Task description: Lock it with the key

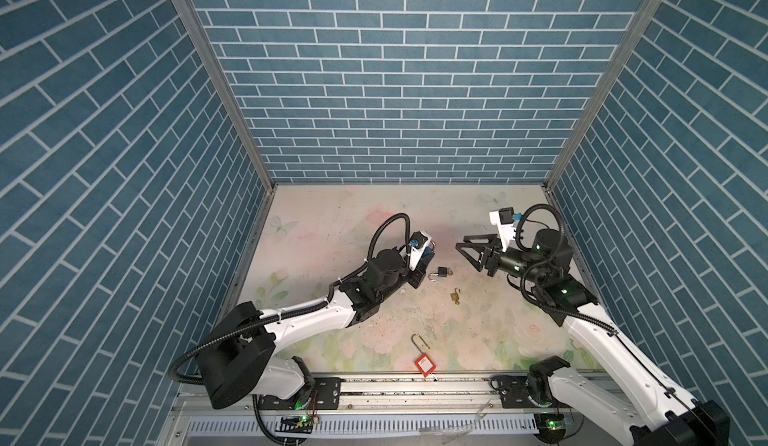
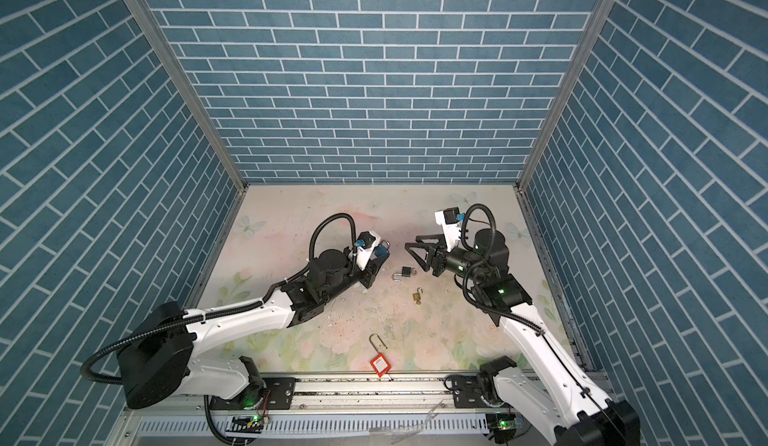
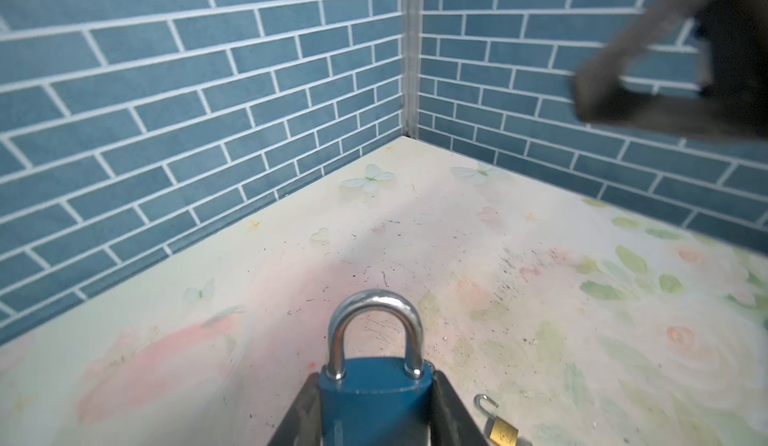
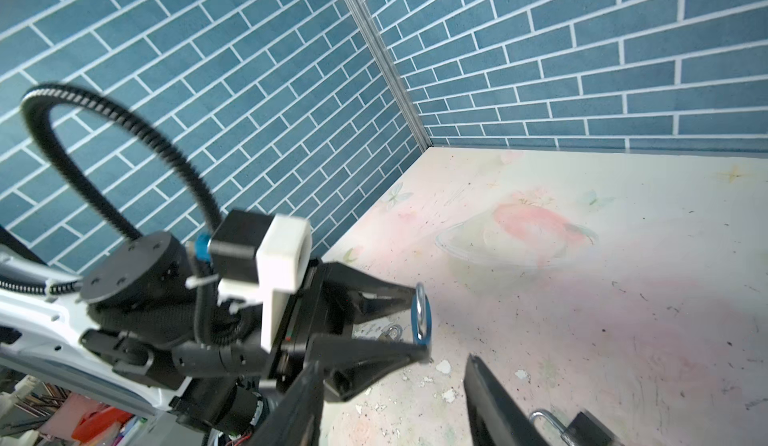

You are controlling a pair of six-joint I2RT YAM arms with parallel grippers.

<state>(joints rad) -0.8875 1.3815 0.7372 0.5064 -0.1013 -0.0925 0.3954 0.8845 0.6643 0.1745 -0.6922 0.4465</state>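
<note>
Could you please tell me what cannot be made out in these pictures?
- Blue padlock: lower body and keyhole cut off by the left wrist view's edge, sides covered by the left claw.
- Black padlock: cropped by the right wrist view's edge.
- Brass padlock: too small in both top views to show a key.
- Right claw: blurred in the left wrist view.

Top views: high, looking down. Wrist views: low, close, facing back corners (image 3: 409,134). All share tabletop (image 1: 332,215).
</note>
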